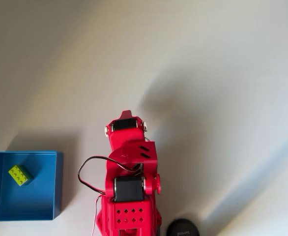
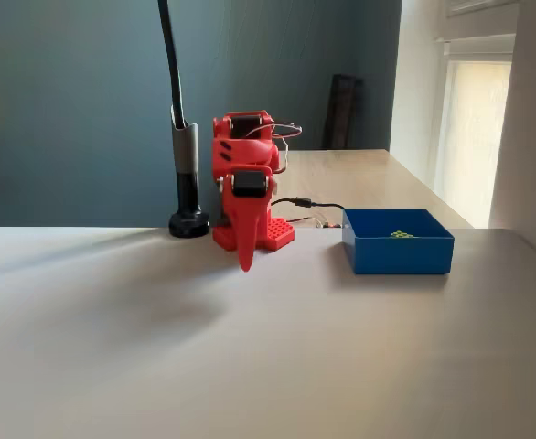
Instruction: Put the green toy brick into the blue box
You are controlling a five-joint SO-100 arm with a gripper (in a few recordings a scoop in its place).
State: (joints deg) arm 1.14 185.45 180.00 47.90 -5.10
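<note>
The green toy brick (image 1: 20, 174) lies studs-up on the floor of the blue box (image 1: 58, 184), in its upper left part in the overhead view. In the fixed view the brick (image 2: 402, 235) just peeks over the wall of the box (image 2: 401, 257). The red arm (image 1: 128, 172) is folded up over its base, to the right of the box in the overhead view. My gripper (image 2: 245, 259) points at a slant down at the table, left of the box in the fixed view and well apart from it. Its fingers taper together to one tip, with nothing between them.
A black pole on a round base (image 2: 188, 222) stands beside the arm, and that round base (image 1: 182, 227) also sits at the bottom edge of the overhead view. A black cable (image 1: 87, 169) loops out between arm and box. Pale tabletop spreads in front of the arm.
</note>
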